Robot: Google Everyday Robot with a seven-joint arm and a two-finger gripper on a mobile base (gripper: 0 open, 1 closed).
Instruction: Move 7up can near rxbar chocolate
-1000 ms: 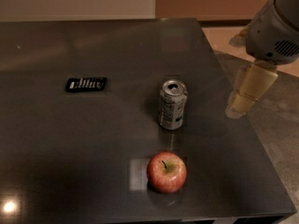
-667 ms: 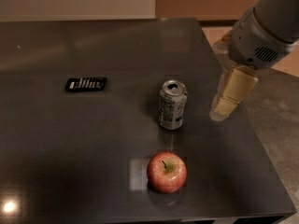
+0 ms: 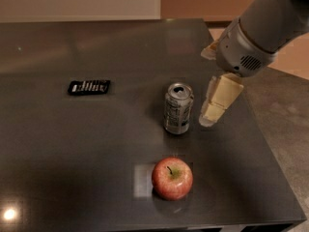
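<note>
rxbar chocolate (image 3: 89, 87): flat on the dark table (image 3: 58, 168), far left, long axis running left-right, well apart from the can.
red apple (image 3: 172, 178): near the front edge, in front of the can, off your line.
7up can (image 3: 178, 108): upright mid-table, not gripped.
gripper (image 3: 208, 116): hangs just right of the can, tip down; wide open, holding nothing.
key relation: can lies directly left of the gripper, bar farther left. You likely close in leftward.

Claw (image 3: 208, 117) just beside 7up can (image 3: 178, 109); open table (image 3: 130, 57) between can and rxbar chocolate (image 3: 89, 87); apple (image 3: 172, 178) near front edge.
</note>
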